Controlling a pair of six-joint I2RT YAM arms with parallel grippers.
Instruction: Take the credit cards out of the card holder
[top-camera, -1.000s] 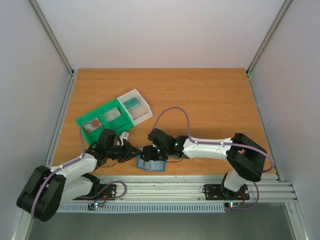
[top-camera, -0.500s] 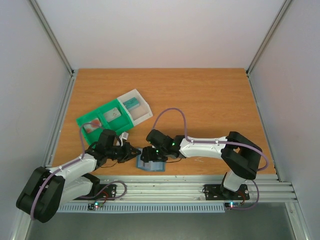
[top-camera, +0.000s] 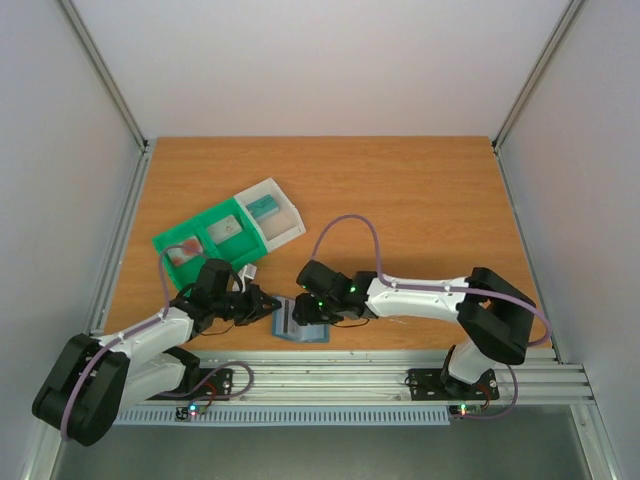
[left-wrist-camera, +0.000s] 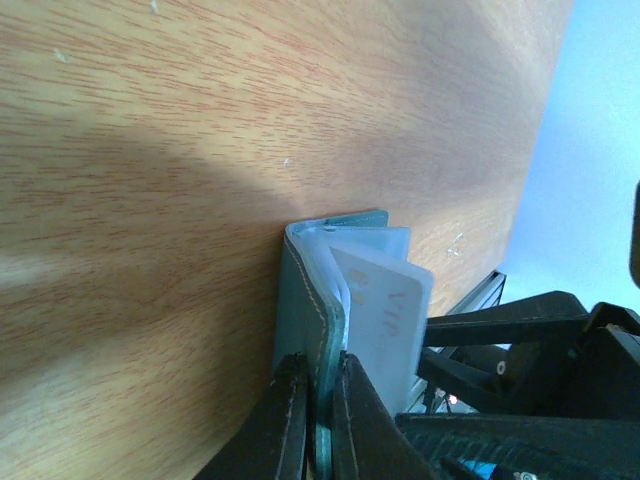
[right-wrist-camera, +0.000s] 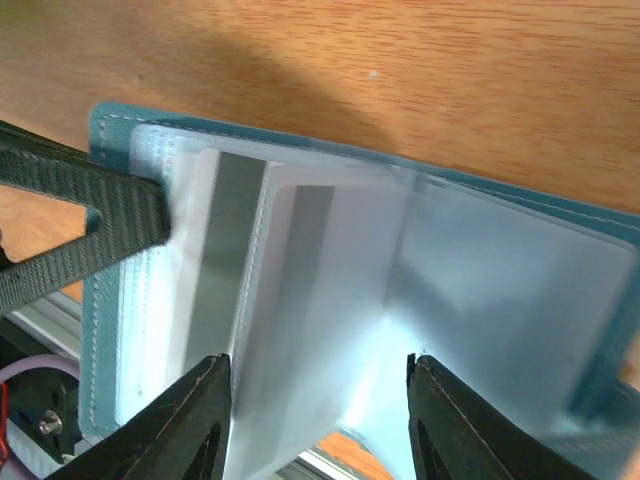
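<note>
fingers (left-wrist-camera: 285, 405) of the left hand (left-wrist-camera: 320, 385) were clamped on the cover of the card holder (left-wrist-camera: 305, 300), open at the bench's (left-wrist-camera: 150, 200) near edge. right hand (right-wrist-camera: 315, 400) sat astride a whitish credit card (right-wrist-camera: 320, 300) in its clear pocket, couldn't tell if it was actually squeezing.

text check | credit card (left-wrist-camera: 388, 318) poking out of card holder (left-wrist-camera: 303, 300): faint pink marks, too blurred to read | nothing else legible

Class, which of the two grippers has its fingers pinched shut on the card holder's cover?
The left gripper: its fingers clamp the card holder's blue edge. The right gripper's fingers stand apart, a whitish credit card between them.
</note>
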